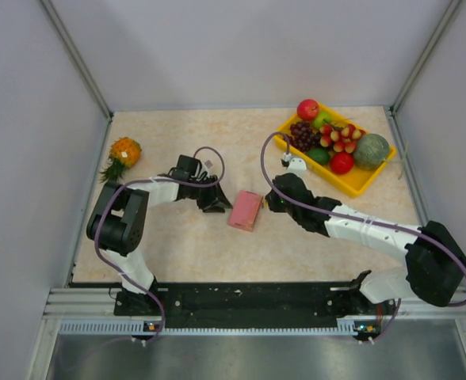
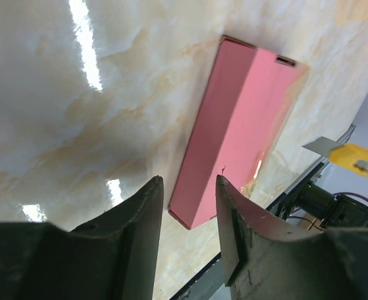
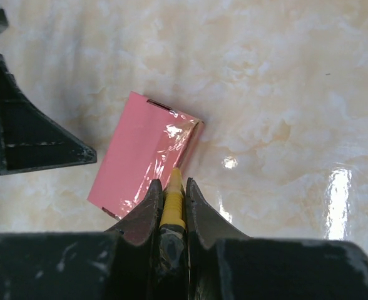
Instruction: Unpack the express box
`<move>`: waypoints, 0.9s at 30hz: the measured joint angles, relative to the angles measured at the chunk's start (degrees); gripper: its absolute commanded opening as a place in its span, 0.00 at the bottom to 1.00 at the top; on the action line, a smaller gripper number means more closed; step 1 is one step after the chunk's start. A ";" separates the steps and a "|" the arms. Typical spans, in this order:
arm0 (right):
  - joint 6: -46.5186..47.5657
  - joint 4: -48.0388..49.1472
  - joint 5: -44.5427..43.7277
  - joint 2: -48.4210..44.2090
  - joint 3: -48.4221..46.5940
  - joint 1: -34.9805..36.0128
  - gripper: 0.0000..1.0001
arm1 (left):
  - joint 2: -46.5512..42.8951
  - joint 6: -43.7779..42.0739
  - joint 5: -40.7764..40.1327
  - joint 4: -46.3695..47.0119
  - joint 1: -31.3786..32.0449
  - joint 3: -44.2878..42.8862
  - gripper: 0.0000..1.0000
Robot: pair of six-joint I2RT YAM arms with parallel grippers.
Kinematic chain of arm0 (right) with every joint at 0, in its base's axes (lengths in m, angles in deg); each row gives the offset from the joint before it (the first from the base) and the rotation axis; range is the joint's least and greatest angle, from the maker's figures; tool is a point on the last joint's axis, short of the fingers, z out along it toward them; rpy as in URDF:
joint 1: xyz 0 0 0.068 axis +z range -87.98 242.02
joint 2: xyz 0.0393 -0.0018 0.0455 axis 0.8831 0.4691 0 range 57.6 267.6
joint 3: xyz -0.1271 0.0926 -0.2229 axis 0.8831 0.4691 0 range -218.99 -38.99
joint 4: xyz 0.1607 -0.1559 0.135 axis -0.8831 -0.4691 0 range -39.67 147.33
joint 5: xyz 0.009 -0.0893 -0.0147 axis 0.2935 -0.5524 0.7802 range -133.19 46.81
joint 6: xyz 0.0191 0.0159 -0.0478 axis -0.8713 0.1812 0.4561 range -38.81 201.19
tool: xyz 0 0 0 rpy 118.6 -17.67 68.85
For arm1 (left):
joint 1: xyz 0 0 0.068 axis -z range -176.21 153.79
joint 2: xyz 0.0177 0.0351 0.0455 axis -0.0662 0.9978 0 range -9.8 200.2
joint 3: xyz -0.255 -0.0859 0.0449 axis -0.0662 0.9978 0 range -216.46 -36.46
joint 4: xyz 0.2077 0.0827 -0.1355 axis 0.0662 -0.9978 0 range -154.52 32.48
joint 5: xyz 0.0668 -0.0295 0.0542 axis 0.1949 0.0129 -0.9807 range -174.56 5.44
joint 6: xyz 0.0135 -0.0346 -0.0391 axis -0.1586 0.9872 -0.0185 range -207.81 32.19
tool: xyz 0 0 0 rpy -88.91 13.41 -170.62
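Note:
The express box [image 1: 246,210] is a small flat pink box lying on the marble table between my two grippers. It also shows in the left wrist view [image 2: 237,134] and in the right wrist view [image 3: 143,153], where clear tape glints along its right side. My left gripper [image 1: 219,202] is open and empty, just left of the box, its fingertips [image 2: 153,190] near the box's near corner. My right gripper [image 1: 274,201] is shut on a yellow utility knife [image 3: 173,197], whose tip sits at the box's taped edge.
A yellow fruit tray [image 1: 368,184] with grapes, apples and a melon stands at the back right. A small pineapple-like fruit [image 1: 122,154] lies at the back left. Grey walls close in on three sides.

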 measured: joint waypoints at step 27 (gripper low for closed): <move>-3.76 -0.85 3.52 6.54 -0.04 0.07 0.00 | 4.13 2.69 11.45 5.99 -0.50 0.59 0.17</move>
